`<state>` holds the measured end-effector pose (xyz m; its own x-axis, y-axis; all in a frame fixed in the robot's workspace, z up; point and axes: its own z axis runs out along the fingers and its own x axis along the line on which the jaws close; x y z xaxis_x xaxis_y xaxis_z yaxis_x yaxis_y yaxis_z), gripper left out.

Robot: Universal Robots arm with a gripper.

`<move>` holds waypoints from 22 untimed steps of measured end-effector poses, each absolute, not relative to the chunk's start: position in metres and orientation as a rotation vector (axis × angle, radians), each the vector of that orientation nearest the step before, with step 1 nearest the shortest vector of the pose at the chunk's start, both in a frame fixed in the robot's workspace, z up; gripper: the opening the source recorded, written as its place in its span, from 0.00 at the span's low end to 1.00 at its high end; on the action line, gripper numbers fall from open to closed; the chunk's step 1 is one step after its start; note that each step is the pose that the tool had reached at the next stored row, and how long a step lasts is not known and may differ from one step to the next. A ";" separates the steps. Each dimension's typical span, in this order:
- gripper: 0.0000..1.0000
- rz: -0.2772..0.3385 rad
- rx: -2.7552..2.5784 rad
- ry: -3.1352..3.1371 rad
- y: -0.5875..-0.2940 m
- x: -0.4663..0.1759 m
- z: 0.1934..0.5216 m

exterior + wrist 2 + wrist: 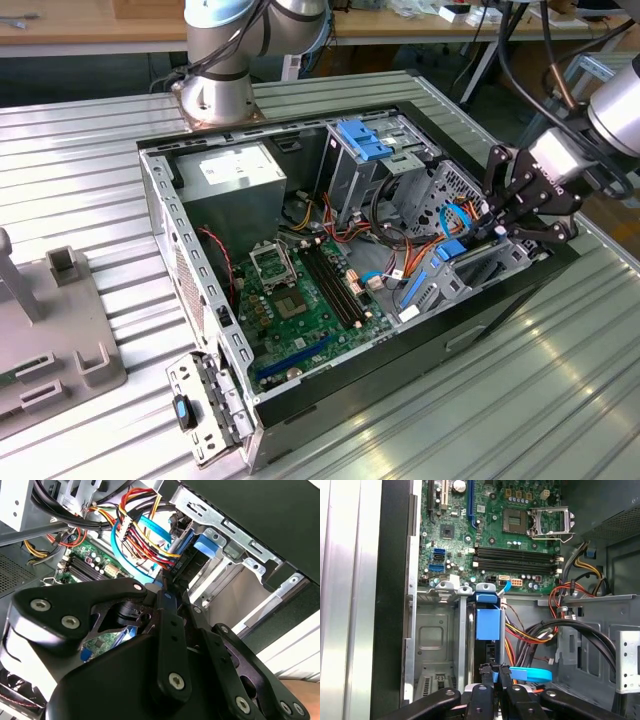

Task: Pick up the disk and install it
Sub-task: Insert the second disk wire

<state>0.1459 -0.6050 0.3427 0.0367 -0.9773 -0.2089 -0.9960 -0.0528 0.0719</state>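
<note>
A grey fixture block (62,335) is sitting on the ribbed metal table (480,410), well off the open computer case (420,340) toward the exterior view's left. A metal bracket (208,405) with a blue latch is hinged open at the case's near corner. The arm's base (215,95) is standing just beyond the case's far wall.

Inside the case, the grey power supply box (235,178) is occupying the far corner on the exterior view's left. The green motherboard (300,290) is lying flat on the case floor beside it. Bundles of red, yellow and orange wires (142,540) are trailing across the case's middle.

The disk (452,252) is standing on edge in the drive cage at the case's end on the exterior view's right. Its blue rail (487,622) is showing between the cage's metal walls.

The gripper (490,228) is reaching into that same end of the case from above. Its 2 fingers are drawn close together with only a sliver between them, the tips (485,672) sitting right at the disk's exposed edge. In the second wrist view the gripper (165,587) is pointing at the blue rail beside the case wall.
</note>
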 end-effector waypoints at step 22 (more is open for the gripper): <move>0.16 0.311 -2.191 2.094 -0.605 0.145 0.343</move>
